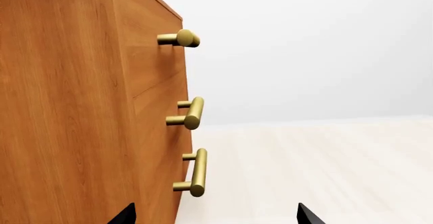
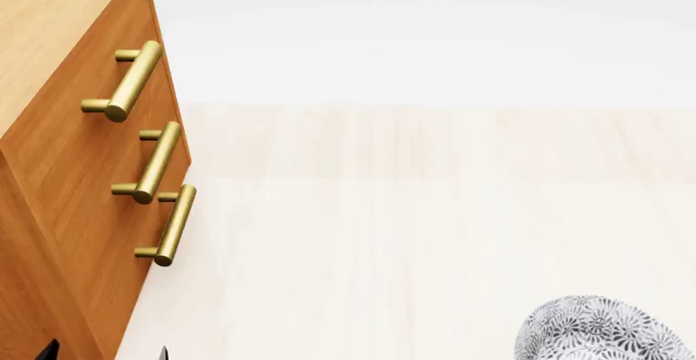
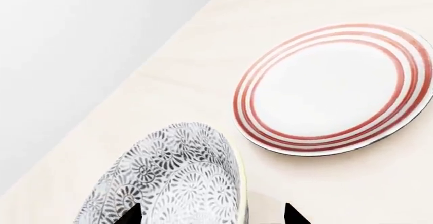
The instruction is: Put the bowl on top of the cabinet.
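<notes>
Here, the tall orange-brown wooden cabinet (image 2: 65, 173) with its lighter wood top fills the head view's left edge, its front carrying three brass bar handles (image 2: 158, 162). A broad stretch of pale wooden tabletop (image 2: 435, 213) lies to its right. One deep round white bowl (image 2: 601, 330) with dense dark grey floral pattern sits at that view's lower right corner, well apart from the cabinet. One flat white plate (image 3: 333, 88) with red rings lies just beside the bowl. The right gripper (image 3: 211, 215) straddles the bowl's rim, jaws spread. The left gripper (image 1: 216, 215) hangs beside the cabinet's front corner, jaws apart, holding nothing.
</notes>
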Available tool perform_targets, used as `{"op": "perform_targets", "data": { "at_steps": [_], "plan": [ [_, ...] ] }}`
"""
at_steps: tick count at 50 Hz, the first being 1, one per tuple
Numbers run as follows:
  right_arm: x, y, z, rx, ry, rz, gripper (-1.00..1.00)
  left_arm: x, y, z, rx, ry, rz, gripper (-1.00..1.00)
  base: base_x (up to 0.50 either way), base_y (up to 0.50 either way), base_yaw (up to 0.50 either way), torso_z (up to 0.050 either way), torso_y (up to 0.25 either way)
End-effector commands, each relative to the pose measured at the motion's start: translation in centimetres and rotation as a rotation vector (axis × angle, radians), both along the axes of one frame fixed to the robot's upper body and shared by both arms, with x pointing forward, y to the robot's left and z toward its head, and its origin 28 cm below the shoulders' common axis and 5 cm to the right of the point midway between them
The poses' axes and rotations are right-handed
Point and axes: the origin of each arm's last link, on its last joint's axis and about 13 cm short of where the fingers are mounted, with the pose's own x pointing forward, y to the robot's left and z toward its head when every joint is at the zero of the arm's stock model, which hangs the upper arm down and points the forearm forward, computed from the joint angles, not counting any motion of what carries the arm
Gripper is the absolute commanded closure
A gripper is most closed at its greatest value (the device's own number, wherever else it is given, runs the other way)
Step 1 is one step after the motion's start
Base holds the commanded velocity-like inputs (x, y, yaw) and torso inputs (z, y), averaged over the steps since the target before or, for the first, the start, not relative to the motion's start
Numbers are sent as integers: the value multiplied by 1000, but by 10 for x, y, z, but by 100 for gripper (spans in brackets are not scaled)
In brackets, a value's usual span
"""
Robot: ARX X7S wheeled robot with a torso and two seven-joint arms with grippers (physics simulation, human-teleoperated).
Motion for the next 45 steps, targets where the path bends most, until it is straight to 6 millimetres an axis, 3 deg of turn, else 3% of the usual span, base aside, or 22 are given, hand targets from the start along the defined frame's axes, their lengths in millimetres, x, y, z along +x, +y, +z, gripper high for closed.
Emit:
{"op": "perform_targets", "data": {
  "at_steps": [1,45],
  "plan": [
    [6,0,-3,6,36,23,-100,0,0,0,0,1,0,-100,0,0,0,0,0],
    [17,-4,-10,56,132,15,-100,0,0,0,1,0,-1,-100,0,0,0,0,0]
  ]
}}
